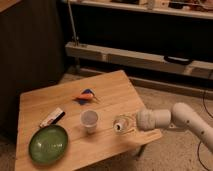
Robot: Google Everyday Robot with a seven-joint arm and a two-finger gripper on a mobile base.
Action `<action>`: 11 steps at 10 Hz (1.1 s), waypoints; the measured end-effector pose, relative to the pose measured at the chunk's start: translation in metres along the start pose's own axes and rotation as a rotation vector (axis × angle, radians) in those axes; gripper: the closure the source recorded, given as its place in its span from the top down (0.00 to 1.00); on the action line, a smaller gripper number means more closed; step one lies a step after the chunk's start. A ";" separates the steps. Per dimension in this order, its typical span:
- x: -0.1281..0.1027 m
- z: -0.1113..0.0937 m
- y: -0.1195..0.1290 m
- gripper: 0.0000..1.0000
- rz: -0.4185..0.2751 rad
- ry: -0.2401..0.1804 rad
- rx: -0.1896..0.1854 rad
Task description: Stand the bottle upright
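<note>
Clenched around the bottle (120,125), the gripper (128,124) sits well above the near right part of the wooden table (120,92), lower centre of the frame. The bottle lies on its side in the grip, its white top with a dark round opening facing the camera and its pale, semi-clear body running back between the fingers. Behind the gripper a smooth white wrist and arm (172,118) stretch off toward the right edge.

The job looks to be in its middle step: the bottle is grasped but not yet upright. The next move, by this reading, calls for turning the wrist so the top points up, then setting the base flat on the wood before letting go.

Just left of the bottle stands a white paper cup (89,120), open mouth up. At lower left rests a round, glossy green plate (48,144); above it lies a flat white-and-black packet (52,117). A small blue-and-orange object (86,96) lies mid-table.
</note>
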 end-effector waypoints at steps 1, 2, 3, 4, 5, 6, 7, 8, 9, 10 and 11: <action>0.001 0.000 0.000 0.00 0.017 -0.005 0.008; 0.002 0.000 0.001 0.00 0.034 -0.013 0.027; 0.005 -0.001 0.002 0.00 0.049 -0.019 0.053; 0.011 -0.003 0.003 0.00 0.063 -0.027 0.099; 0.018 -0.006 0.002 0.00 0.071 -0.026 0.134; 0.025 -0.007 0.003 0.00 0.081 -0.028 0.155; 0.036 -0.008 0.003 0.00 0.095 -0.024 0.191; 0.039 -0.011 0.004 0.00 0.103 -0.022 0.210; 0.043 -0.011 0.004 0.00 0.111 -0.023 0.230; 0.049 -0.010 0.003 0.00 0.124 -0.031 0.250; 0.054 -0.011 0.004 0.00 0.135 -0.035 0.260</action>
